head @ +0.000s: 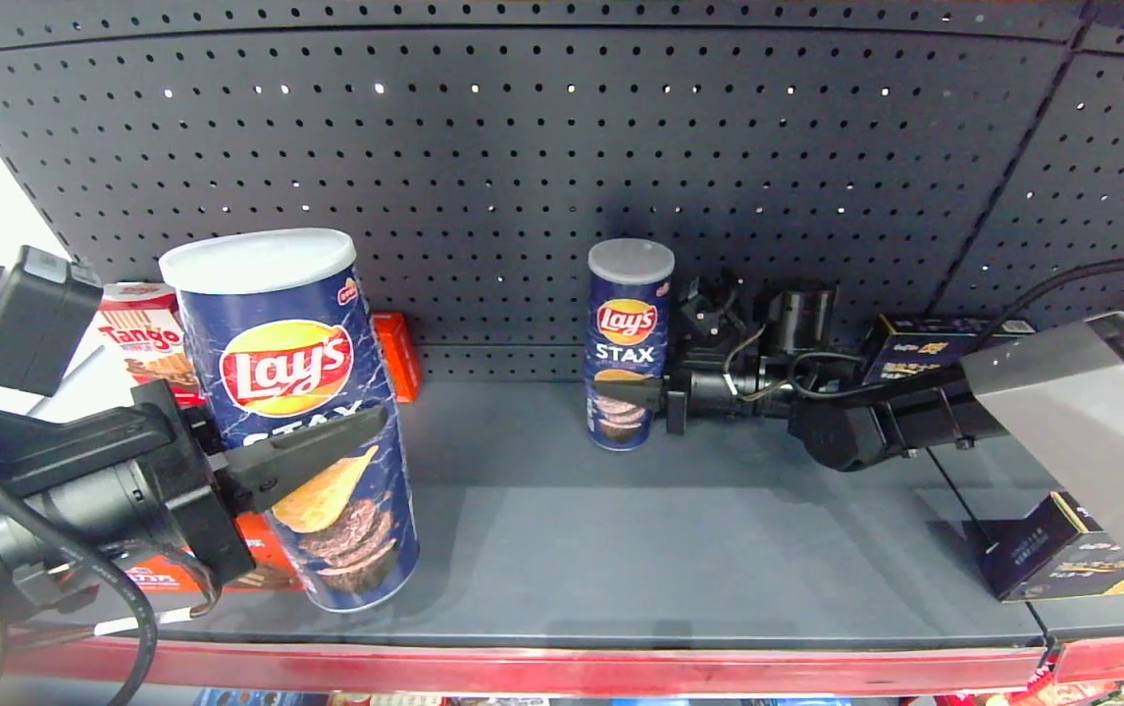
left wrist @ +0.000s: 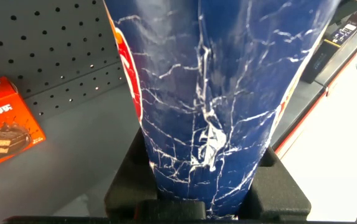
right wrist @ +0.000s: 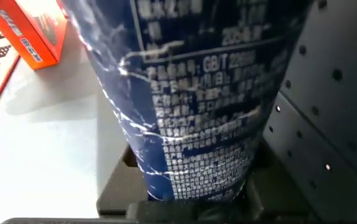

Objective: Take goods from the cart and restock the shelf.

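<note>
Two tall blue chips cans with white lids are at the grey shelf (head: 680, 549). The nearer can (head: 292, 392) is at the shelf's front left, leaning slightly, and my left gripper (head: 332, 436) is shut on its middle; one finger (head: 312, 451) crosses its front. That can (left wrist: 209, 93) runs up between the black pads (left wrist: 284, 186) in the left wrist view. The farther can (head: 629, 343) stands upright at the back centre near the pegboard, with my right gripper (head: 626, 394) shut on its lower part. Its printed back (right wrist: 197, 106) rises from between the pads (right wrist: 119, 183) in the right wrist view.
Orange-red boxes (head: 397, 355) and a wafer box (head: 142, 338) sit at the shelf's left. Dark blue boxes (head: 925, 358) (head: 1062, 559) lie at the right. The perforated back panel (head: 562, 147) closes the rear, and a red lip (head: 562, 669) runs along the front edge.
</note>
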